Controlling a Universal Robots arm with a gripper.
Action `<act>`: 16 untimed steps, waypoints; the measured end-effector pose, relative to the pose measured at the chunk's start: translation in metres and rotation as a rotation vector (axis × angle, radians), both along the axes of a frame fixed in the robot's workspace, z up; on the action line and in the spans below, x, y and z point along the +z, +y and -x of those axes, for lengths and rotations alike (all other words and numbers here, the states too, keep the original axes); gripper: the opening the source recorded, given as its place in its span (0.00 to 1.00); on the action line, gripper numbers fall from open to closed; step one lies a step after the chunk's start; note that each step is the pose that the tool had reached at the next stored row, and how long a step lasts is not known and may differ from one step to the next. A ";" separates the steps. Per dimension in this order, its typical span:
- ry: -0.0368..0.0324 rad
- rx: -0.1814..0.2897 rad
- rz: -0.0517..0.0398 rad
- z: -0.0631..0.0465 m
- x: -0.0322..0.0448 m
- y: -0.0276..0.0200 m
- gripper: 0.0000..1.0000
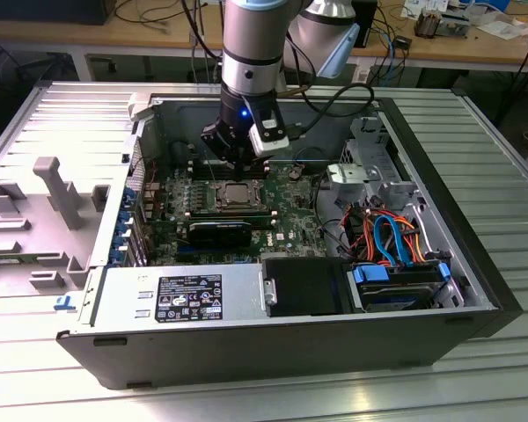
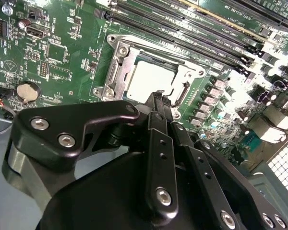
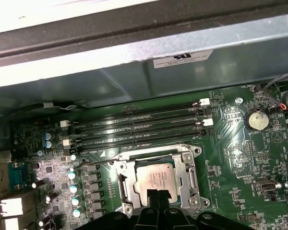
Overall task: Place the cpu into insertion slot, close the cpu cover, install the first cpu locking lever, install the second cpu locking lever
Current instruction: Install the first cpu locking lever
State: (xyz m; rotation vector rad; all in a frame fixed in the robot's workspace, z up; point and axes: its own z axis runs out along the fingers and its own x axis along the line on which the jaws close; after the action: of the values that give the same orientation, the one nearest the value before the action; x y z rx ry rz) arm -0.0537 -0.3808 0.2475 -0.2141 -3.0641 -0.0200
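Green motherboard (image 3: 230, 158) | fingers (image 3: 152, 201) pressed together, empty | tips at cpu (image 3: 156, 177) edge, contact unclear

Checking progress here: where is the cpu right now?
In the first wrist view the cpu lies in the insertion slot, beside the memory slots, gripper at its edge.

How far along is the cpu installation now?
Done: the cpu lies in the insertion slot, and the cpu cover looks lowered around it. In hand: the gripper, shut and empty, hangs over the cpu's edge. Left: the locking levers; I cannot tell whether either is latched.
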 end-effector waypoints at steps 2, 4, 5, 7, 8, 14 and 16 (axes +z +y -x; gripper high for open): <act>0.0000 0.018 -0.0005 0.000 0.0000 0.0000 0.11; -0.0001 0.029 -0.0013 0.000 0.0000 0.0000 0.11; -0.0001 0.039 -0.0019 0.000 0.0000 0.0000 0.11; -0.0001 0.058 -0.0031 0.000 0.0000 0.0000 0.11; 0.0000 0.067 -0.0038 0.000 0.0000 0.0000 0.11; 0.0001 0.118 -0.0053 0.000 0.0000 0.0000 0.11; 0.0001 0.138 -0.0053 0.000 0.0000 0.0000 0.11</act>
State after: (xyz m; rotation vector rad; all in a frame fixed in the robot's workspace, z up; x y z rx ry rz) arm -0.0536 -0.3808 0.2475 -0.0018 -3.0704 -0.0207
